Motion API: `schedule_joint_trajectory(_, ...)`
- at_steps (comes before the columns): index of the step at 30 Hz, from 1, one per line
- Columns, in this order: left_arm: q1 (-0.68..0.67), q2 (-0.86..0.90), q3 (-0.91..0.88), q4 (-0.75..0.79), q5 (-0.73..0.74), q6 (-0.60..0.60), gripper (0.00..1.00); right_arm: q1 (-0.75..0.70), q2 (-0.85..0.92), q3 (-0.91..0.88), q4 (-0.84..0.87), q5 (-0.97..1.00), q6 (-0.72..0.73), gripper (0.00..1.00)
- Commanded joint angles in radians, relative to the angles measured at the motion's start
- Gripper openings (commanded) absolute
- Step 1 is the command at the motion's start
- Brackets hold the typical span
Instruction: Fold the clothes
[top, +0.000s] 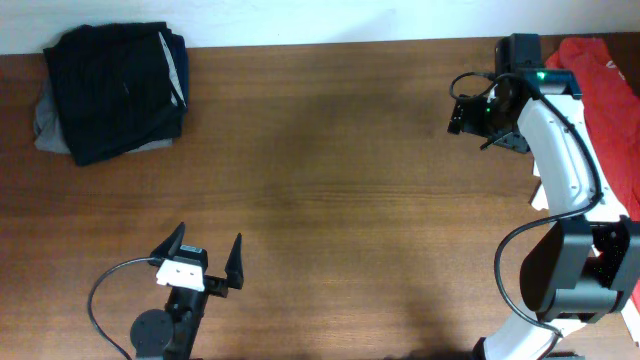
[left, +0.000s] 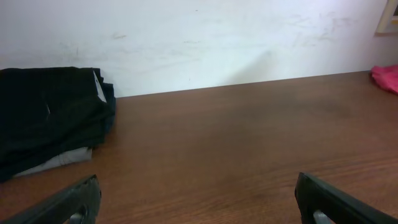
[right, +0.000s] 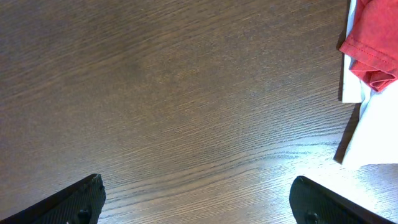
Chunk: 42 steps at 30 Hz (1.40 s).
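Note:
A folded stack of dark clothes (top: 115, 90) over a grey garment lies at the table's far left corner; it also shows in the left wrist view (left: 50, 118). A red garment (top: 610, 90) lies at the far right edge, partly behind the right arm, and shows in the right wrist view (right: 371, 43) and faintly in the left wrist view (left: 387, 78). My left gripper (top: 205, 250) is open and empty near the front edge, fingers pointing toward the back (left: 199, 199). My right gripper (top: 470, 105) is open and empty over bare wood (right: 199, 199) next to the red garment.
A white sheet or surface (right: 373, 124) lies under the red garment at the table's right edge. The brown wooden table (top: 340, 180) stretches between the two piles. A white wall (left: 199, 37) backs the table.

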Motion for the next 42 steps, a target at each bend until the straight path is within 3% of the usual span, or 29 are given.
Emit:
schedule_joint_trajectory(1, -0.004, -0.010, -0.006, -0.003, -0.017, 0.020, 0.99, 0.002, -0.011, 0.013, 0.000, 0.013, 0.001, 0.98)
schedule_joint_trajectory(10, -0.004, -0.010, -0.006, -0.003, -0.017, 0.020, 0.99, 0.035, -0.090, 0.013, 0.000, 0.013, 0.001, 0.98)
schedule_joint_trajectory(18, -0.004, -0.010, -0.006, -0.003, -0.017, 0.020, 0.99, 0.229, -0.582, 0.013, 0.000, 0.013, 0.001, 0.99)
schedule_joint_trajectory(27, -0.004, -0.010, -0.006, -0.003, -0.017, 0.020, 0.99, 0.238, -1.039, -0.027, -0.001, 0.058, -0.019, 0.99)
schedule_joint_trajectory(29, -0.004, -0.010, -0.006, -0.003, -0.017, 0.020, 0.99, 0.238, -1.165, -0.144, 0.001, 0.053, -0.014, 0.98)
schedule_joint_trajectory(33, -0.004, -0.010, -0.006, -0.003, -0.017, 0.020, 0.99, 0.235, -1.481, -0.592, 0.165, 0.052, -0.016, 0.98)
schedule_joint_trajectory(35, -0.004, -0.010, -0.006, -0.003, -0.017, 0.020, 0.99, 0.212, -1.612, -0.803, 0.288, 0.021, -0.019, 0.98)
schedule_joint_trajectory(38, -0.004, -0.010, -0.006, -0.003, -0.017, 0.020, 0.99, 0.149, -1.783, -1.180, 0.565, -0.187, -0.053, 0.99)
schedule_joint_trajectory(42, -0.004, -0.010, -0.006, -0.003, -0.017, 0.020, 0.99, 0.146, -1.881, -1.454, 0.797, -0.160, -0.048, 0.98)
